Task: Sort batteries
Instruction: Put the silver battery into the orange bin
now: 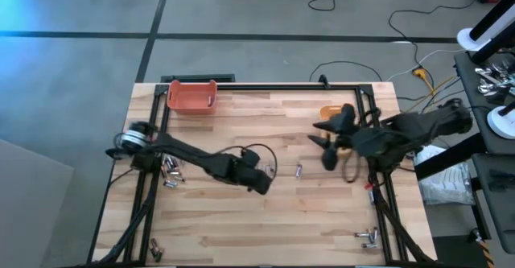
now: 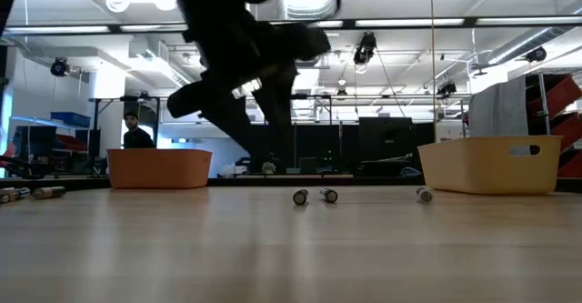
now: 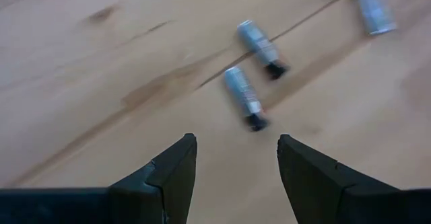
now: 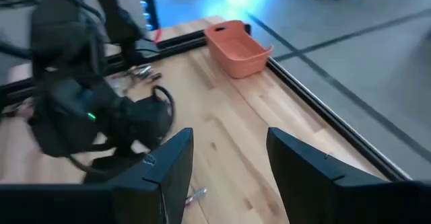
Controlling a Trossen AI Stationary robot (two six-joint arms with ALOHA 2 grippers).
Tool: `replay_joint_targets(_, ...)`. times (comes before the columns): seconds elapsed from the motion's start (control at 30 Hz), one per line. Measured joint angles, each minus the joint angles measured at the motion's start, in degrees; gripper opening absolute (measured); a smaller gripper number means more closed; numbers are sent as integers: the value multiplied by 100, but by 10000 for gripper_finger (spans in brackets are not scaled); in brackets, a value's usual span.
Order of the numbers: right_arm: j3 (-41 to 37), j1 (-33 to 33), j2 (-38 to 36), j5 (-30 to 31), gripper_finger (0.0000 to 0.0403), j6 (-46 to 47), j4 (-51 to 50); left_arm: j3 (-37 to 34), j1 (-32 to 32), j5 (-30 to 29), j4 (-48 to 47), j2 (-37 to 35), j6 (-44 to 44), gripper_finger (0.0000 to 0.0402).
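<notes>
The left gripper (image 3: 234, 158) hangs over the middle of the wooden table (image 1: 241, 220), well away from the orange bin (image 1: 191, 96) at the far left corner. Its two dark fingers (image 3: 168, 177) stand apart with nothing between them. Just ahead of the fingertips lie two silvery-grey batteries (image 3: 243, 97) with dark ends, near each other but not touching, and a third lies a little further off. No writing can be read on them.

From above, a single battery shows on the bare wood between the two arms, on the side away from the orange bin. A cluster of batteries lies by the left arm's base, nearer the orange bin, and more lie along the table's near edge.

The right gripper (image 4: 226, 177) is raised on the far side of the table from the orange bin, beside the yellow bin (image 2: 491, 164). Its fingers are parted and hold nothing.

At table height a person (image 2: 136, 132) stands in the room beyond the orange bin.
</notes>
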Motion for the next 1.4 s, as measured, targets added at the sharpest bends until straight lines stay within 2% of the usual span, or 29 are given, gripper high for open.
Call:
replay_joint_targets(0.1,2,158,-357,-106,178,-38,-296,625,0,1,-618,495,-270,186)
replay_joint_targets(0.3,2,379,-820,-115,182,46,-1101,1486,31,14,-708,1296,-386,174)
replay_joint_targets(0.6,2,443,-975,-268,176,253,-2030,2546,114,55,-2052,2101,-1024,156)
replay_joint_targets(0.93,-24,441,-978,-261,178,-6,-2009,2639,197,409,-2009,2513,-1284,146)
replay_joint_targets(1.1,-27,441,-978,-253,170,100,-1999,2541,335,469,-1888,2512,-1420,90)
replay_joint_targets(1.27,-28,441,-978,-235,163,197,-1992,2532,540,608,-1910,2467,-970,33)
replay_joint_targets(1.4,-18,441,-978,-291,159,274,-1995,2507,689,473,-2273,2308,-628,25)
